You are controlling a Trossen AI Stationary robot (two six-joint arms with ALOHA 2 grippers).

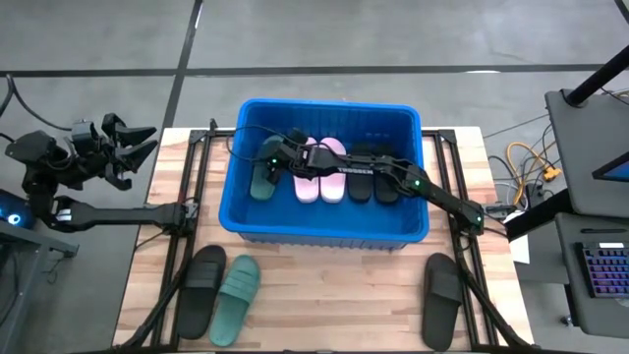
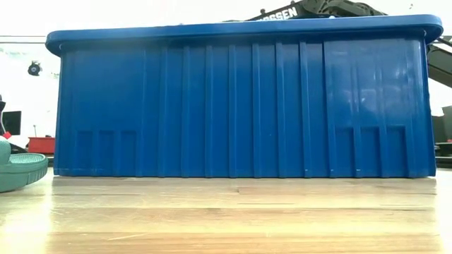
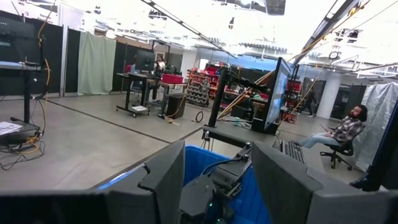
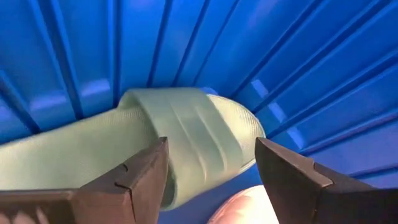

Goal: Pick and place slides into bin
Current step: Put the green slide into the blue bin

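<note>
You see a bright blue bin (image 1: 324,228) with ribbed walls at the centre of the frame. Inside it, from left to right, lie a dark green slide (image 1: 263,179), two light pink slides (image 1: 320,175) and two black slides (image 1: 371,177). On the pale wood-grain tabletop (image 1: 334,295), at lower left, a black slide (image 1: 200,291) sits beside a dark green slide (image 1: 234,299); another black slide (image 1: 442,300) lies at lower right.

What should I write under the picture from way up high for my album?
Right pincer hangs open over a green slide inside the blue bin, while three slides wait on the table.
</note>
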